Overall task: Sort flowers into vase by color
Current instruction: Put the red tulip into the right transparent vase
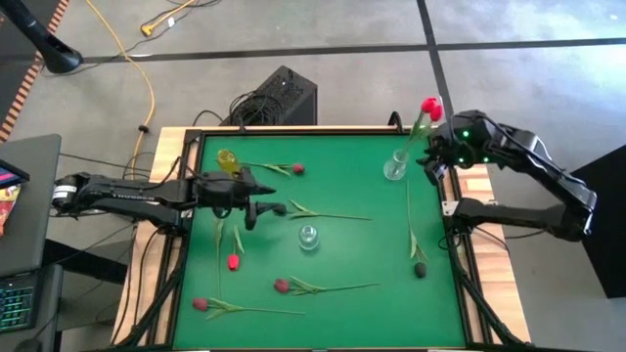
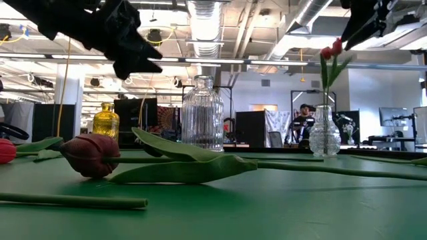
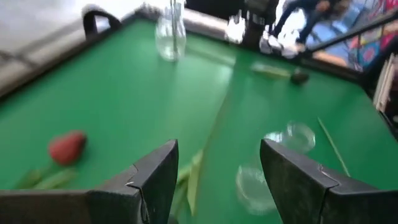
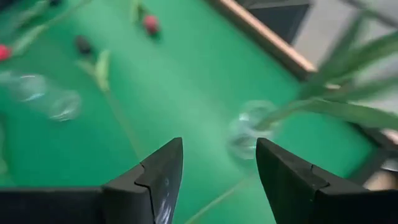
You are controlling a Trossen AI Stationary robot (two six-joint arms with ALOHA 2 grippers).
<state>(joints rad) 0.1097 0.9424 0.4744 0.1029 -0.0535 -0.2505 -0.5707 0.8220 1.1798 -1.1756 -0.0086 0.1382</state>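
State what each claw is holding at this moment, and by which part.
Nothing is held. The left claw is open above the mat; the right claw is open beside the clear vase with the two red tulips already in it.

Two red tulips upright in clear vase [image 1: 395, 166] at far right of green mat. Yellow vase [image 1: 228, 160] far left, clear ribbed vase [image 1: 309, 237] mid-mat, both without flowers. Rest of flowers lie flat: crimson [image 1: 297, 168] beside yellow vase, dark [image 1: 280, 208] mid-mat, red [image 1: 234, 261], crimson [image 1: 282, 286], crimson [image 1: 200, 304] near left, dark [image 1: 420, 269] right.
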